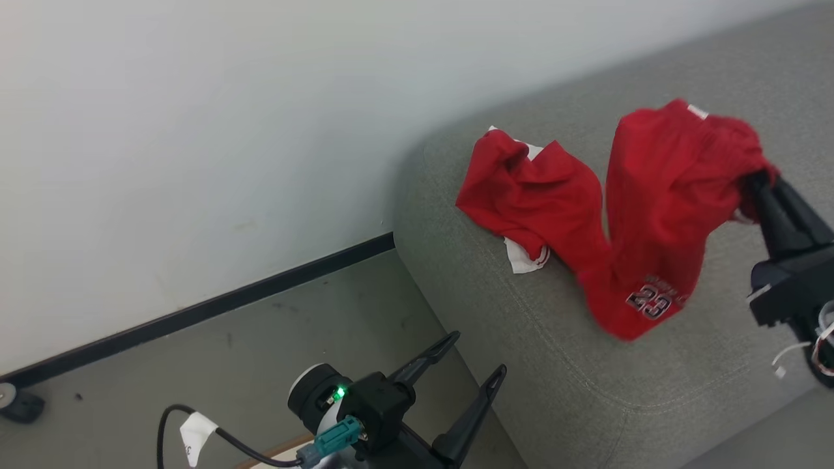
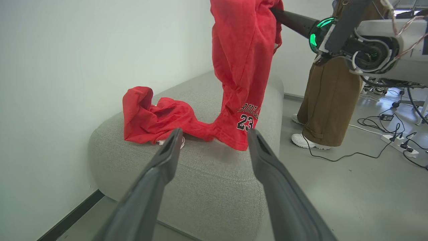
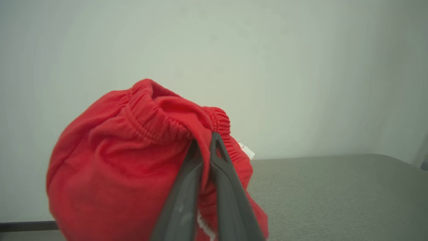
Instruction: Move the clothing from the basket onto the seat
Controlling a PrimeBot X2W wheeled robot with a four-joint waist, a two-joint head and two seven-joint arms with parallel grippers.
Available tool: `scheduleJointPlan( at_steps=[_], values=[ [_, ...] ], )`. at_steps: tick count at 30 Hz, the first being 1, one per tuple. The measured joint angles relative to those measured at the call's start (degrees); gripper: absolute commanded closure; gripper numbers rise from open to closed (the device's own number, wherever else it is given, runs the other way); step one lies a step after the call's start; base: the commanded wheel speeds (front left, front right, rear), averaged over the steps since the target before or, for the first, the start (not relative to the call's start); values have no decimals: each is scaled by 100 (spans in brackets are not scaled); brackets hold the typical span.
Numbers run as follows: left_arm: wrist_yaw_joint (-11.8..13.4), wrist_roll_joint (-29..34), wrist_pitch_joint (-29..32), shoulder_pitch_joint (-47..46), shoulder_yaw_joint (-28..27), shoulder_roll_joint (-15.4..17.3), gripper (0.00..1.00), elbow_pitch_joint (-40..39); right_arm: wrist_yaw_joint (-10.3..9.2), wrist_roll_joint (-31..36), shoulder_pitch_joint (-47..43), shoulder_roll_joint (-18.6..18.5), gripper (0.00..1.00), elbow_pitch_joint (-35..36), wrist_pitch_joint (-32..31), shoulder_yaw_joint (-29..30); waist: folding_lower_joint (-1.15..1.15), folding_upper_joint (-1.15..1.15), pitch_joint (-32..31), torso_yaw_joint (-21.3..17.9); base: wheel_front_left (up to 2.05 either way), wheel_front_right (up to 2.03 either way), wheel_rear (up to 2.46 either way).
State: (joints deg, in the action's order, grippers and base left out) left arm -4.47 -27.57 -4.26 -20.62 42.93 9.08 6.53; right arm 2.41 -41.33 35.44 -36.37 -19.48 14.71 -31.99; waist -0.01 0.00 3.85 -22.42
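Head view: down onto the seat (image 1: 586,365), grey and rounded, set against the wall (image 1: 195,130). Clamped tight on the elastic waistband of the red shorts (image 1: 658,195), the right gripper (image 1: 756,179); held high, presumably to let the cloth hang free rather than drop in a heap. Lower hem, with its white "23", already down on the cushion, touching it near the front edge. Just beside, a second red garment (image 1: 528,195) with white trim, crumpled on the seat toward the wall end and seeming to touch the shorts at the hem. Fingers spread wide with nothing between them, the left gripper (image 1: 479,355), low beside the seat's corner over the floor (image 1: 293,312), probably waiting clear of the drop. In the left wrist view, beyond the seat: a person's brown trousers (image 2: 327,100) and white shoes (image 2: 302,140). Likely next: lower, then release, to lay the shorts on the seat.
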Motion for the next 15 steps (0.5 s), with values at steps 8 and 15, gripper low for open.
scheduleJointPlan(
  at_steps=[8,15],
  values=[
    [48,115,116,-271,-10,78,0,-246,136,-113,905,-157,100,-694,0,415,1,0,339,240,0,0,0],
    [47,270,223,-577,5,54,0,-458,164,-220,1458,-447,100,-1348,1,792,1,0,659,485,0,0,0]
  ],
)
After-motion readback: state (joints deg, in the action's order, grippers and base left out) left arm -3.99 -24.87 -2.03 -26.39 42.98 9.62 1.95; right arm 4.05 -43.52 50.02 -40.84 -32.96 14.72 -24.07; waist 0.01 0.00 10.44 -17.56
